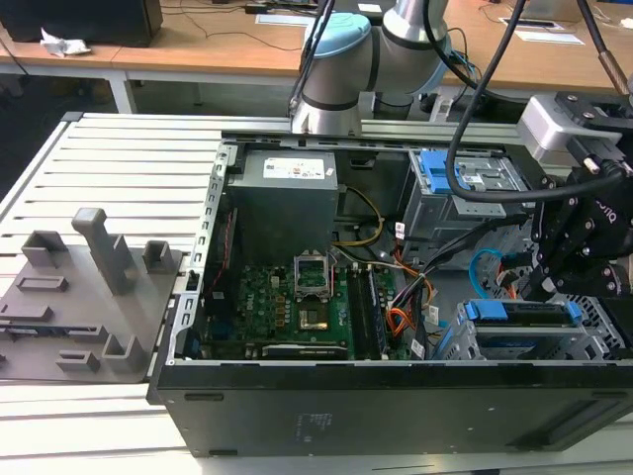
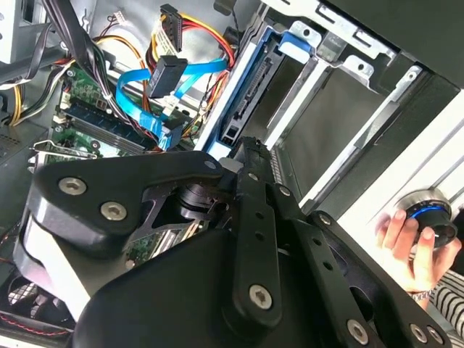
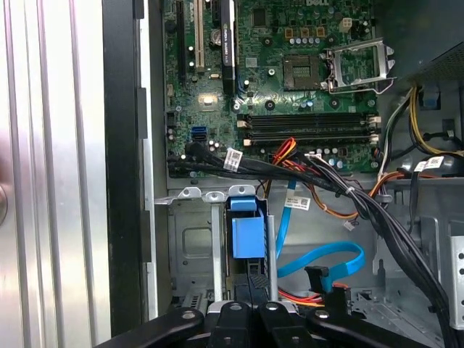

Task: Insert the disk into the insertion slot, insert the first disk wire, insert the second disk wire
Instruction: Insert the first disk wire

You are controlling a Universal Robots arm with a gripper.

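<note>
Resting on slatted table point(image 1: 129, 148), computer case point(image 1: 346, 406); wooden desks point(image 1: 218, 49) behind; tool point(image 3: 251, 304), state unclear, at disk point(image 3: 248, 235) in insertion slot point(image 3: 192, 239).

- The gripper point(image 3: 248, 313) hides one end of the disk point(image 3: 248, 235) in the first wrist view.
- A person's hand point(image 2: 407, 245), in the second wrist view, is cut off by the picture's edge.
</note>
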